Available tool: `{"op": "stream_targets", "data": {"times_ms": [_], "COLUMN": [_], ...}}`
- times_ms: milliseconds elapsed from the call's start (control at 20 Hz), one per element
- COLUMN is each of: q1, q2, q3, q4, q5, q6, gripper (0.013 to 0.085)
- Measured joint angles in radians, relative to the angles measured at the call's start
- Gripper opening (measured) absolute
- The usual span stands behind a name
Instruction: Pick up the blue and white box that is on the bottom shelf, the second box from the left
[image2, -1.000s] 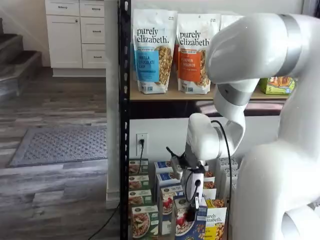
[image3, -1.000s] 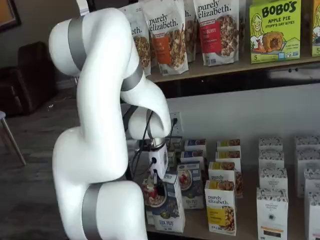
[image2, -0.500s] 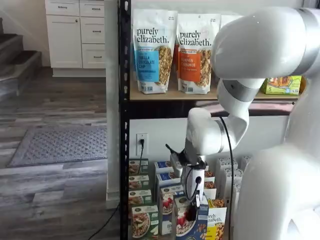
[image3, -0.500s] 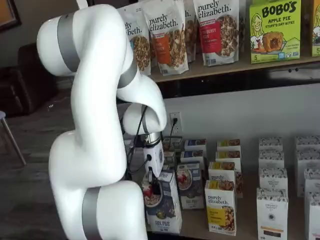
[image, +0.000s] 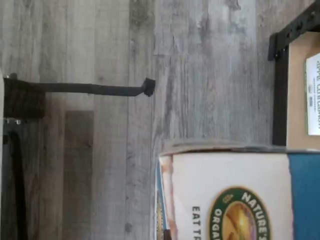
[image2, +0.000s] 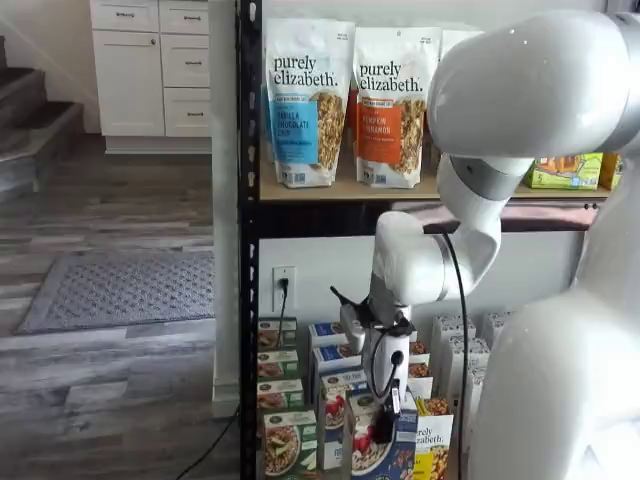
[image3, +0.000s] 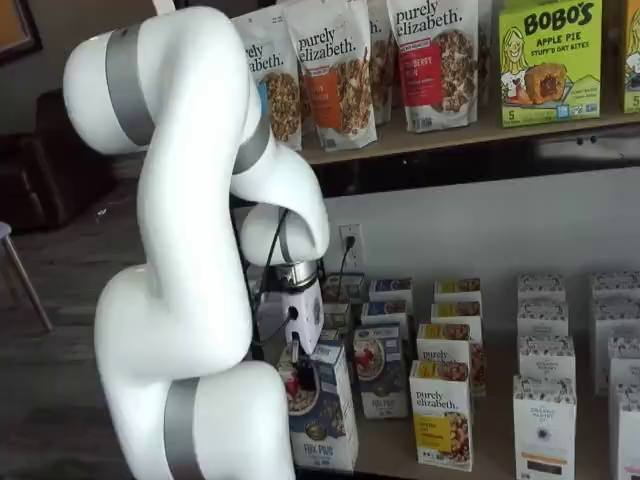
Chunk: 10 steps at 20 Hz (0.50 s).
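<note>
Wrist view: blue and white box, green oval logo.

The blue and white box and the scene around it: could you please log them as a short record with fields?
held item: the blue and white box, upright, cereal bowl picture on its front
gripper: shut on the box from above
box position: lifted in front of the bottom shelf, ahead of the rows
neighbour: yellow-and-white carton standing beside it on the shelf
upper shelf: granola bags standing in a row
wrist view: the box's white top panel over grey wood floor
</note>
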<state>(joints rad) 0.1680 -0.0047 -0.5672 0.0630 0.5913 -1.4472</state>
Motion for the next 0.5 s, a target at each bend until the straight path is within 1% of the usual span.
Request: {"op": "stream_targets", "data": {"times_ms": [500], "q1": [0.011], "q2": [-0.033], "q3": [0.011], "q4": [0.014], "q5": [0.029], "q6": [0.001], "gripper": [0.049]}}
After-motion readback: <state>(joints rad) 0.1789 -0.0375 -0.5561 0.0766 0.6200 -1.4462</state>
